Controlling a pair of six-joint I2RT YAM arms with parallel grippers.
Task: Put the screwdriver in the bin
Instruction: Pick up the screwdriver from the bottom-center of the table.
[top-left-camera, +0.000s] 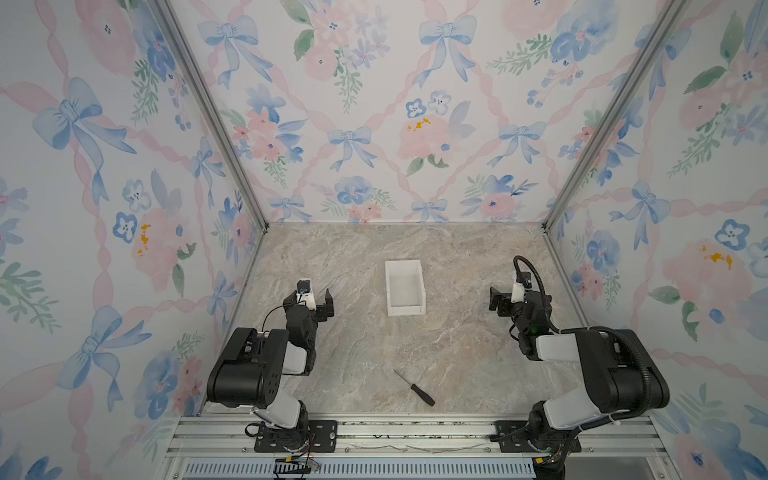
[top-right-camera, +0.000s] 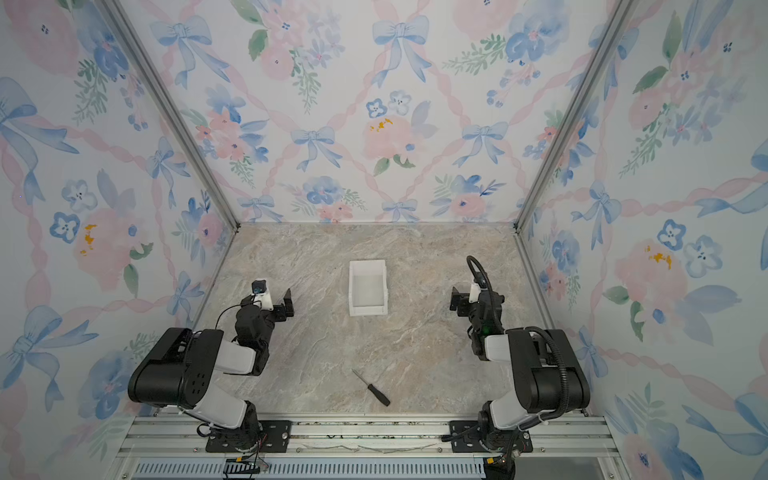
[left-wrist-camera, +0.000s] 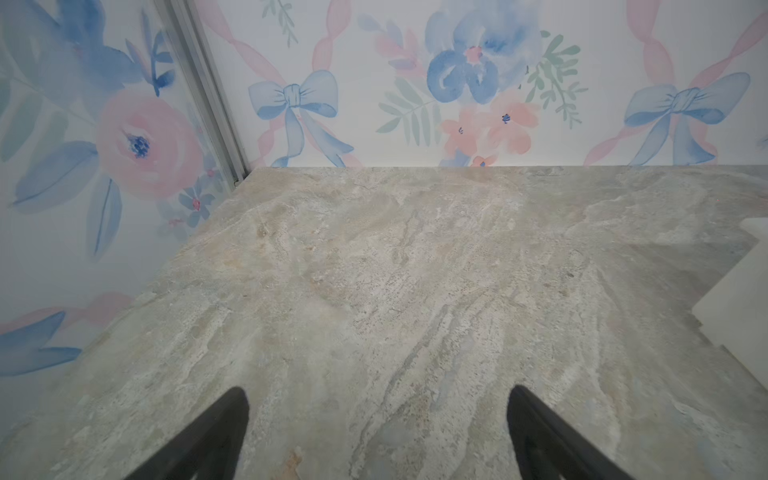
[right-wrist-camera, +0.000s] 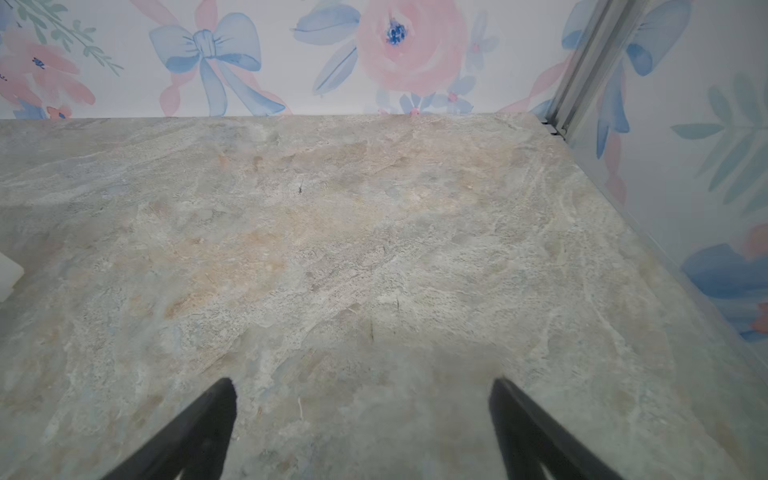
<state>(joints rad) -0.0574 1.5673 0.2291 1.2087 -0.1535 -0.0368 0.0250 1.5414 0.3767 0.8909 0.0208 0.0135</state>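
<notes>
The screwdriver (top-left-camera: 414, 387) (top-right-camera: 371, 387), black-handled with a thin metal shaft, lies flat and slanted near the table's front edge, between the two arm bases. The white open-top bin (top-left-camera: 406, 310) (top-right-camera: 369, 310) stands empty at mid-table. Left of the bin, my left gripper (top-left-camera: 318, 297) (top-right-camera: 277, 297) (left-wrist-camera: 378, 390) hangs open over bare marble. On the bin's right, my right gripper (top-left-camera: 505, 296) (top-right-camera: 464, 296) (right-wrist-camera: 362, 380) is open too, with nothing between its fingers. Each wrist view catches only a white edge of the bin (left-wrist-camera: 748, 299) (right-wrist-camera: 8, 274). Neither wrist view shows the screwdriver.
Floral walls with metal corner posts (top-left-camera: 257, 208) (top-left-camera: 552, 208) close in the marble table on three sides. An aluminium rail (top-left-camera: 395, 432) carrying both arm bases runs along the front edge.
</notes>
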